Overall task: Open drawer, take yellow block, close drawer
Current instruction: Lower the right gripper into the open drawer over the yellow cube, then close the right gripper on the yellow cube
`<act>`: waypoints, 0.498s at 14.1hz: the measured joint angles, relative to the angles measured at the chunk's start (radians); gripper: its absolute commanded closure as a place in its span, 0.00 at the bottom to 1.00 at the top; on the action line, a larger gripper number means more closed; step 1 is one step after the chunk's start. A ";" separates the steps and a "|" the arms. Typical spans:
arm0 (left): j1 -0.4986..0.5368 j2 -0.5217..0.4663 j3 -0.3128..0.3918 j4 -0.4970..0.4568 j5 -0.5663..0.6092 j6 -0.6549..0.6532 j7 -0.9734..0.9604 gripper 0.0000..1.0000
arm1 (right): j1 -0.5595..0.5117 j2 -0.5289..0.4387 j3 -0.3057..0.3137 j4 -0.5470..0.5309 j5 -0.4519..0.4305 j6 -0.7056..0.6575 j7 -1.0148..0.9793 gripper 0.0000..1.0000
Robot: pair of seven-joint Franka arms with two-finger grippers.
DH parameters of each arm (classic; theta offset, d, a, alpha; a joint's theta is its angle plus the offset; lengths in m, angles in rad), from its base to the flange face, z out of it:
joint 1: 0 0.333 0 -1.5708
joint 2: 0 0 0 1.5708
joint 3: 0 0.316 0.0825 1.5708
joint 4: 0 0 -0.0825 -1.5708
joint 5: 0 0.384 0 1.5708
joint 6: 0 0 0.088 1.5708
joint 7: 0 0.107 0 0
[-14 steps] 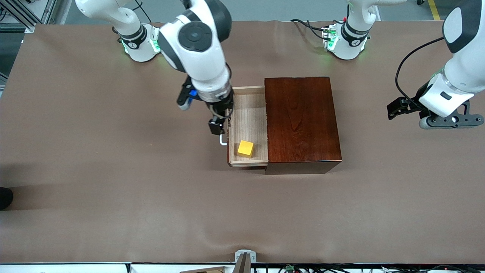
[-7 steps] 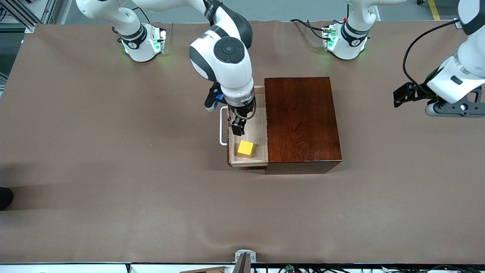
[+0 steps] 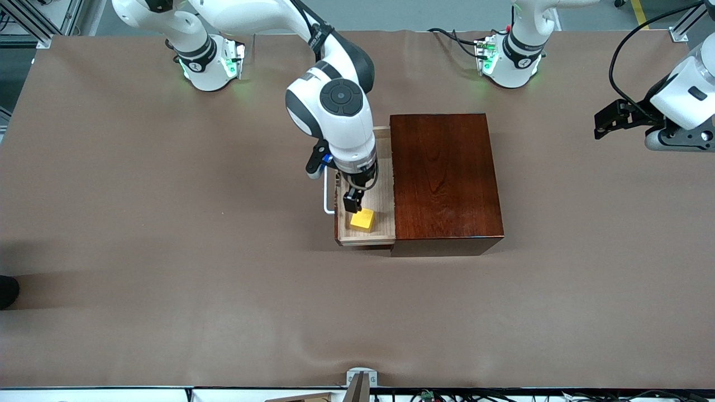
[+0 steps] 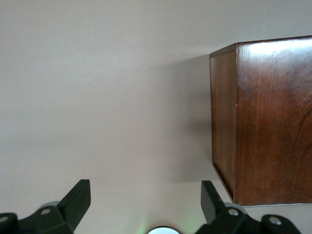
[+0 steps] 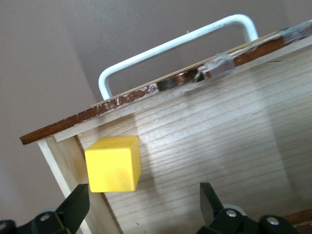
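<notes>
The drawer stands pulled out of the dark reddish-brown box toward the right arm's end of the table, its white handle on the front. The yellow block rests on the drawer floor, in the corner nearest the front camera. My right gripper hangs open above the drawer, still some way over the block. In the right wrist view the block lies just ahead of one fingertip of the open gripper, with the handle past it. My left gripper waits open over bare table; its wrist view shows the gripper with nothing between its fingers and the box beside it.
A brown cloth covers the table. Cables lie by the left arm's base. A small metal bracket sits at the table's edge nearest the front camera.
My right gripper has left the handle, moved over the open drawer and come down toward the yellow block. The left arm has drawn back toward its base. The drawer has not moved.
</notes>
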 measured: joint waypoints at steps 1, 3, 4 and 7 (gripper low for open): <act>0.000 0.001 0.000 0.000 0.000 0.006 0.000 0.00 | -0.001 0.007 -0.001 0.000 -0.001 0.012 0.000 0.00; 0.000 0.006 0.000 0.000 0.000 0.047 0.000 0.00 | -0.002 0.025 -0.002 0.000 -0.001 0.041 0.000 0.00; 0.000 0.008 0.000 -0.001 0.000 0.069 0.000 0.00 | -0.002 0.036 -0.003 0.000 -0.002 0.055 0.000 0.00; 0.001 0.018 0.000 -0.004 0.000 0.106 0.000 0.00 | -0.003 0.062 -0.007 0.000 -0.003 0.094 0.000 0.00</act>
